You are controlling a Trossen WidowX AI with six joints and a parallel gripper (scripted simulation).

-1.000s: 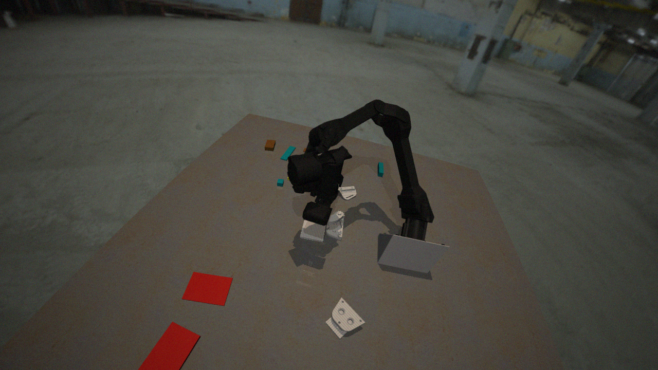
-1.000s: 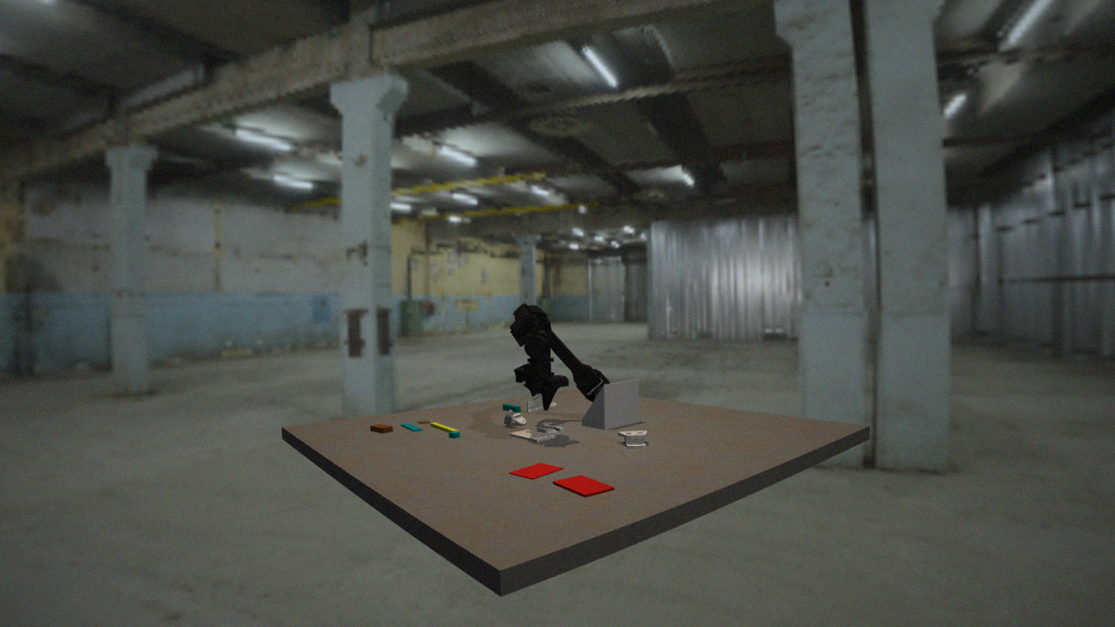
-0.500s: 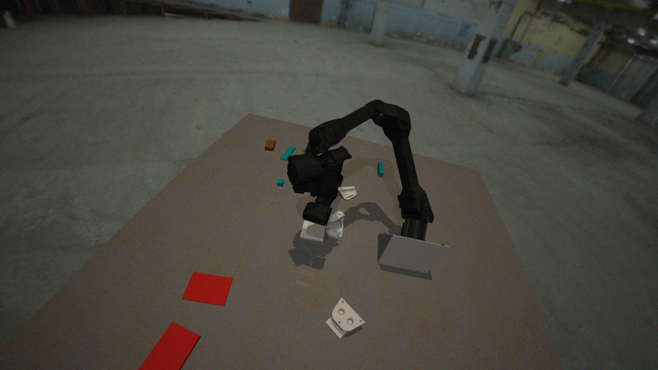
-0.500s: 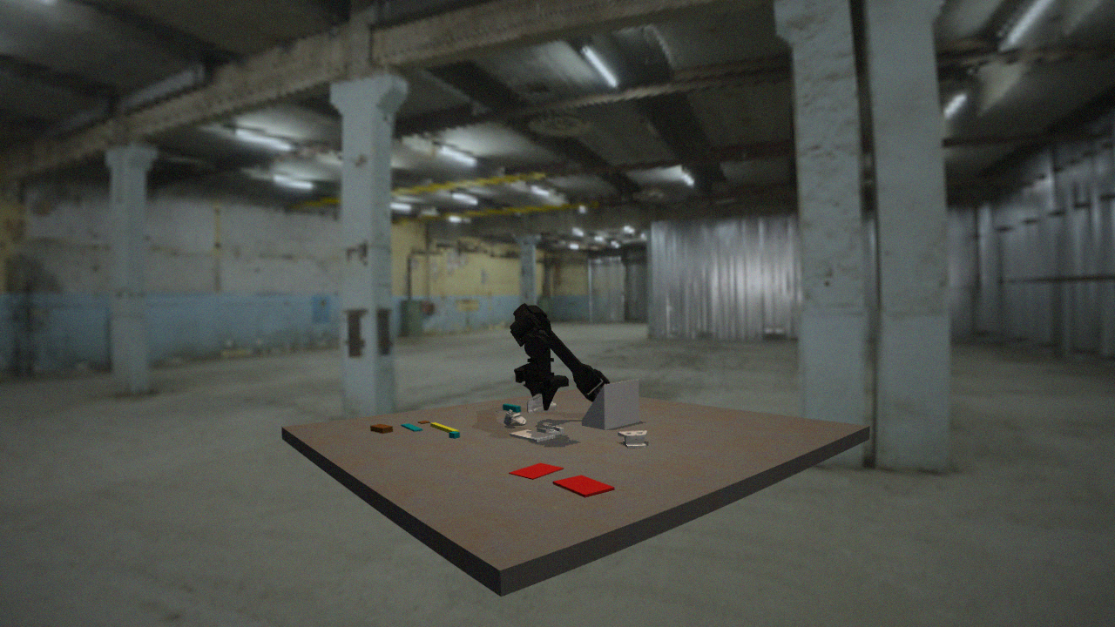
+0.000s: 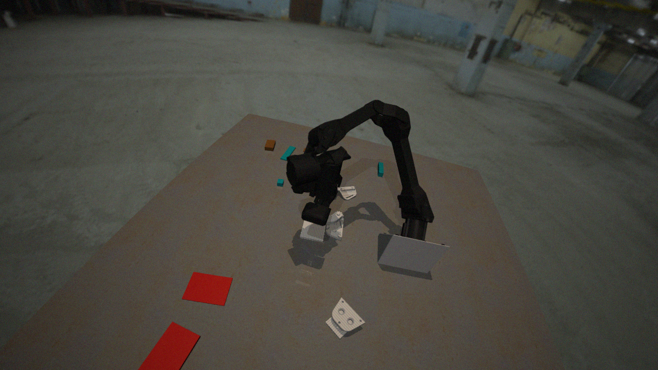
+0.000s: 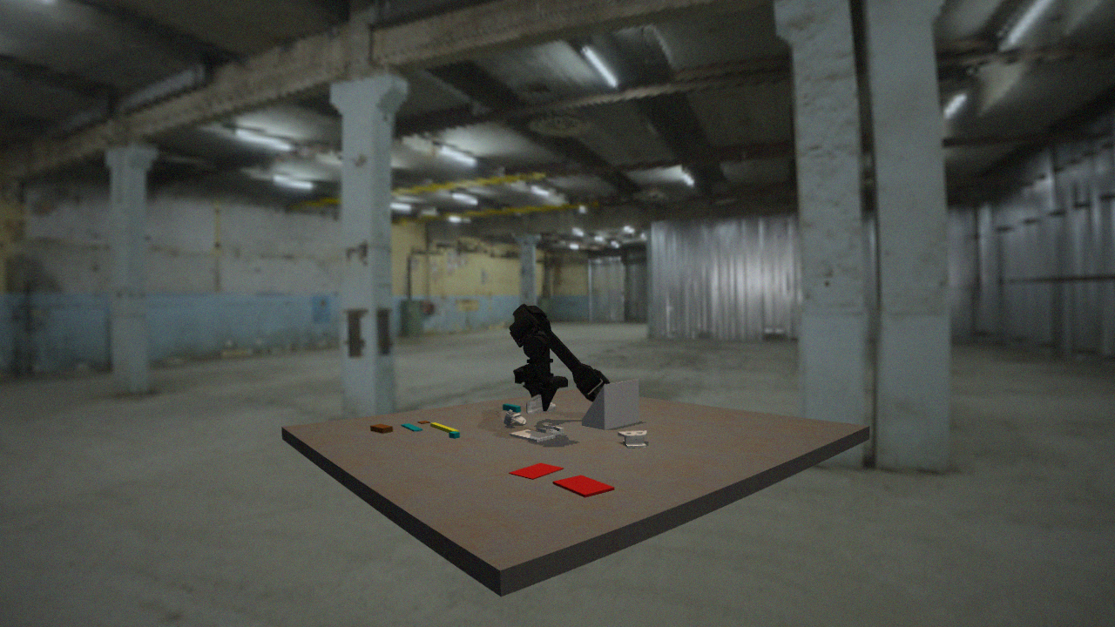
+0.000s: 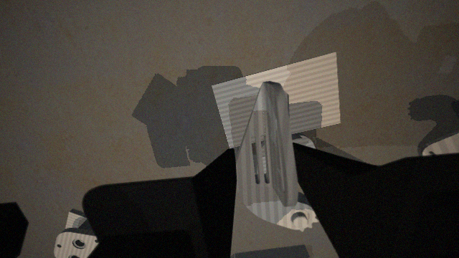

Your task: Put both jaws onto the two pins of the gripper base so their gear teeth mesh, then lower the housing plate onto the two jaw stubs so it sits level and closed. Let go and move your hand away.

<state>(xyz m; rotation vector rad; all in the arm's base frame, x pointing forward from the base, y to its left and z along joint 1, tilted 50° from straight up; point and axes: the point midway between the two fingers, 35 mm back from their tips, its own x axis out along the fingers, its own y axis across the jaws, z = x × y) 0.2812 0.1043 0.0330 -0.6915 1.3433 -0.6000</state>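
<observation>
Wrist view: gripper base (image 5: 311,232) (image 6: 532,434) (image 7: 315,82) shows a pale, finely ribbed rectangular plate, a rounded part partly hidden beside it. Housing plate (image 5: 345,317) (image 6: 632,438) (image 7: 75,241), same pale stock, has two large round holes and smaller ones near its edges. Held jaw (image 5: 339,214) (image 6: 534,404) (image 7: 280,143) is pale grey: two long slots, teeth around a round hole at its lower end.

Room: large concrete-floored hall, pale blue pillars, strip lights, peeling walls, corrugated metal panels. Brown counter (image 5: 257,257) (image 6: 498,515), dark-edged, carries everything. On it, by size: grey wedge-shaped block (image 5: 412,254) (image 6: 619,405) by the arm's foot; two flat red rectangles (image 5: 206,288) (image 6: 584,485), apart from each other; small teal cube (image 5: 280,182) (image 6: 454,434).

Claw (image 5: 325,202) (image 6: 545,403) (image 7: 260,152) grips the held jaw between dark fingers, above the counter, toothed end out to one side. Base lies below it, partly covered from sight; contact between jaw and base, cannot tell. Housing plate sits well apart from the claw. Loose jaw (image 5: 348,192) (image 6: 514,419) (image 7: 442,145) rests on the counter, off the base. Housing not closed.
</observation>
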